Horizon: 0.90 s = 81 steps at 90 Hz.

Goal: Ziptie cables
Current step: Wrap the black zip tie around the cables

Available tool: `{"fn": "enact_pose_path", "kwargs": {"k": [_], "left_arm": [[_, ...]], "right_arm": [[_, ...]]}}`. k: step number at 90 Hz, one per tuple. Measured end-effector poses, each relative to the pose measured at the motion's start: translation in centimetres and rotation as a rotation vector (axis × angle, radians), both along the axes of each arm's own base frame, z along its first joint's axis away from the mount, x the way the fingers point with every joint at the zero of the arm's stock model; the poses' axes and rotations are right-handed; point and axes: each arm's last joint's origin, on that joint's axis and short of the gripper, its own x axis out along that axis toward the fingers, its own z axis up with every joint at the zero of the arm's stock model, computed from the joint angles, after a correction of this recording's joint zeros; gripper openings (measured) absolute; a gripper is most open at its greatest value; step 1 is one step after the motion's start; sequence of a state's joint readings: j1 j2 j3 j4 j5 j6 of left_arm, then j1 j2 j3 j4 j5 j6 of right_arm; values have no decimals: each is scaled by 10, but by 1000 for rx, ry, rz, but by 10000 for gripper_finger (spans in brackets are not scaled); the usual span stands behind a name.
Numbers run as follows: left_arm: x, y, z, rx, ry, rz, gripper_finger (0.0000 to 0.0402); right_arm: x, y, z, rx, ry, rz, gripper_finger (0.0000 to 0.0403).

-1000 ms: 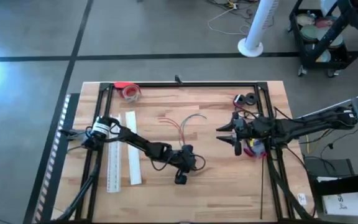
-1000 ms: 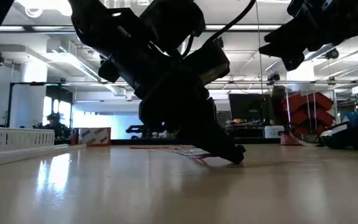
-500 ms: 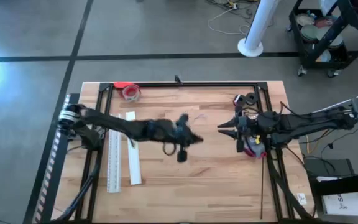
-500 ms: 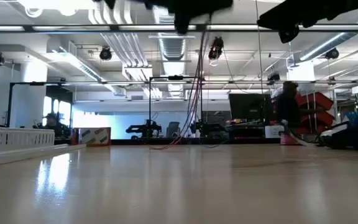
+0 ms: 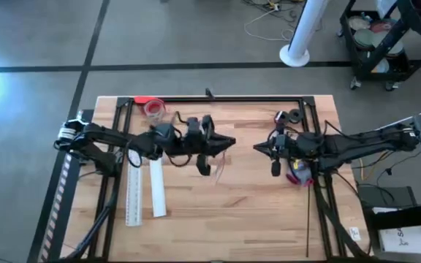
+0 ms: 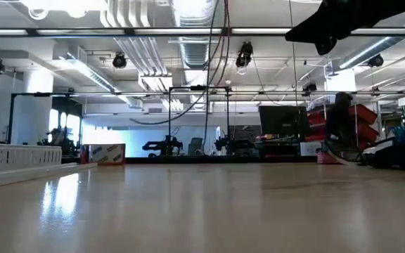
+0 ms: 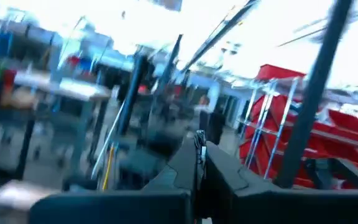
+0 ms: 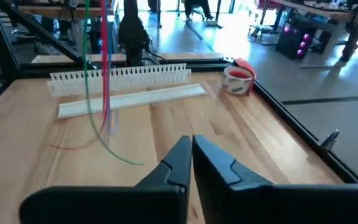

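— When the surface is read from its left edge, what comes first?

— Two long white strips lie side by side near the left edge, running from front to back. A red tape roll sits by the far-left corner, just beyond them.

— Where is the left arm?

— It reaches from the left edge over the strips toward the centre. The left pincer is raised above the middle of the surface, slightly nearer the far edge. In the left wrist view its fingers are pressed together.

— What does it hold?

— It holds the cables. They hang straight down from it over the middle of the surface. In the low view the reddish strands drop from the top of the picture toward the wood. In the right wrist view a red strand and a green strand hang together, and the green one curves onto the wood at its lower end.

— And further right?

— The right pincer hovers right of centre, facing the left pincer, near it but not touching. Its fingers are closed tip to tip with nothing between them. The right arm extends back from it past the right edge.
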State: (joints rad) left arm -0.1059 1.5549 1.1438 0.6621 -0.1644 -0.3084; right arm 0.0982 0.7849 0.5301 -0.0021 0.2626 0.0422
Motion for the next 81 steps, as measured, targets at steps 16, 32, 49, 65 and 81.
{"fn": "enact_pose_path", "kwargs": {"k": [16, 32, 49, 65, 81], "left_arm": [[20, 16, -78, -32, 251, 287, 0], [37, 66, -132, -29, 353, 435, 1], [49, 114, -194, -131, 346, 529, 2], [43, 143, -241, -196, 465, 615, 2], [31, 143, -233, -123, 607, 586, 2]], "right_arm": [[-2, 0, -6, 32, 55, -4, 0], [-5, 0, -8, 83, 124, -27, 0], [-8, 6, 1, 230, 215, 40, 0], [-10, 18, 1, 385, 252, 130, 0], [-11, 22, 1, 392, 250, 137, 0]]}}
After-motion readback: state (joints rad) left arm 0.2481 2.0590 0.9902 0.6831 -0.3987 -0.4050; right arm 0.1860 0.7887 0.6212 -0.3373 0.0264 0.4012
